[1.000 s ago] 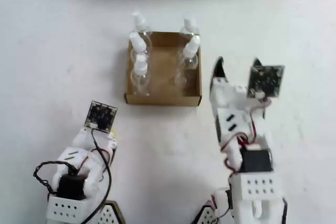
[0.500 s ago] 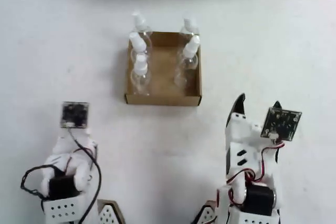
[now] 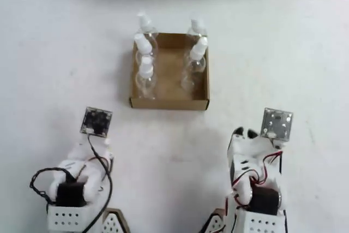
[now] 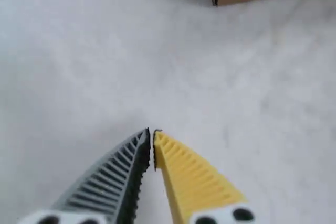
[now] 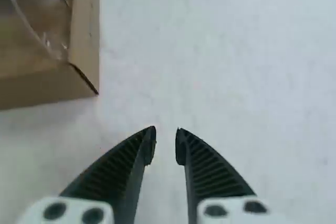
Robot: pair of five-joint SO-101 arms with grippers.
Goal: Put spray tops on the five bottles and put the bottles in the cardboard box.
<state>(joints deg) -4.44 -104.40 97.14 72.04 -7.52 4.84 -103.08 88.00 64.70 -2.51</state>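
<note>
Apparently, with five clear white-topped spray bottles [image 3: 146,75] seen standing in the shallow brown cardboard box [image 3: 169,103], the arms were best parked clear of it, left pincer [image 4: 153,135] tips together, right pincer [image 5: 165,140] slightly parted.

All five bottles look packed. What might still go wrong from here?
1. The bottles stand well above the low walls of the cardboard box, so a bump could probably tip one against its neighbours.
2. The two farthest bottles sit right at the back wall, and I cannot tell whether they stand fully inside.
3. The spray tops look seated, but how tight they are is not visible. A loose one might come off when the box is carried.
</note>
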